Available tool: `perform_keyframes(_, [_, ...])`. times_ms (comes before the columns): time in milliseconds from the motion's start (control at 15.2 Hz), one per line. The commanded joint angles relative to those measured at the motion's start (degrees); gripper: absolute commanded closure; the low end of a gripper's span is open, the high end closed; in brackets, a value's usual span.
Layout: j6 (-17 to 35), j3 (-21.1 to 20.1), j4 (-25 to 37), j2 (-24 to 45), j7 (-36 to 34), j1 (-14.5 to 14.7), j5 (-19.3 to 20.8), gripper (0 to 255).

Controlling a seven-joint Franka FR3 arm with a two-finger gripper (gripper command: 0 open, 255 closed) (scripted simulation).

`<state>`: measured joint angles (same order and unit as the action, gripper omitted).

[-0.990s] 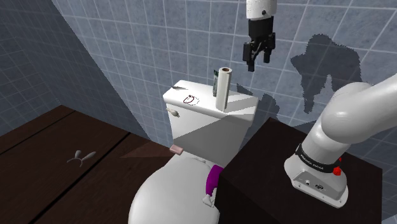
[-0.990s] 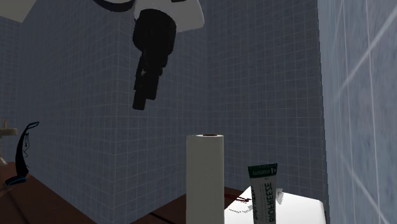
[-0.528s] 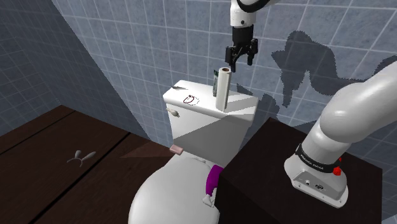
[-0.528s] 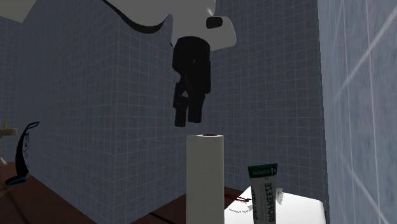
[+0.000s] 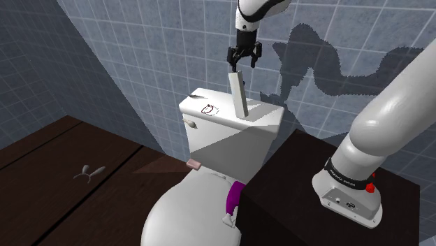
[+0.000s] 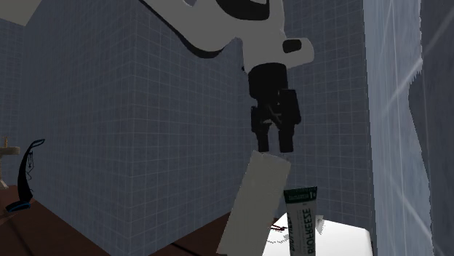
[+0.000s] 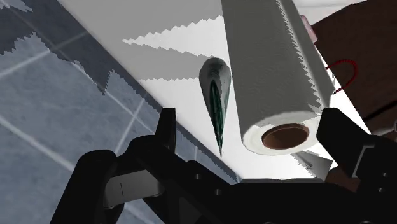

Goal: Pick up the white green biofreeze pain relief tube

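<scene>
While the gripper (image 5: 244,61) is hovering spread wide (nothing held), it's needing centring on the tube (image 7: 214,89), dodging that leaning paper roll (image 7: 270,57).

white toilet tank lid (image 5: 264,116): tilted paper roll (image 5: 239,94), upright tube (image 6: 300,225), wire loop (image 5: 207,108)

I saw a white paper roll with a brown core (image 5: 240,94) tilted on the lid of the white toilet tank (image 5: 209,136), its top leaning toward the shoulder view's left. A small dark wire loop (image 5: 207,108) lay on the lid just beside it. Lower down, I made out a purple object (image 5: 235,198) against the white toilet seat (image 5: 175,220). A small grey item (image 5: 89,172) lay on the dark wooden floor (image 5: 42,150), and blue-grey tiled walls (image 5: 140,42) stood behind.
</scene>
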<state>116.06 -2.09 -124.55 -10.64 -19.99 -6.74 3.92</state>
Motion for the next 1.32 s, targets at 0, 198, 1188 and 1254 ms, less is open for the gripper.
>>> perform_keyframes(0, [-1.49, 0.34, 1.61, 4.54, -1.27, -0.66, 0.42, 0])
perform_keyframes(198, [1.14, 0.83, 6.14, 10.21, -3.12, -1.35, 0.70, 0])
perform_keyframes(1188, [8.66, 1.81, 8.31, 18.29, -5.14, -2.02, 1.11, 255])
perform_keyframes(1254, [8.56, 1.81, 8.40, 18.29, -5.15, -2.01, 1.11, 255])
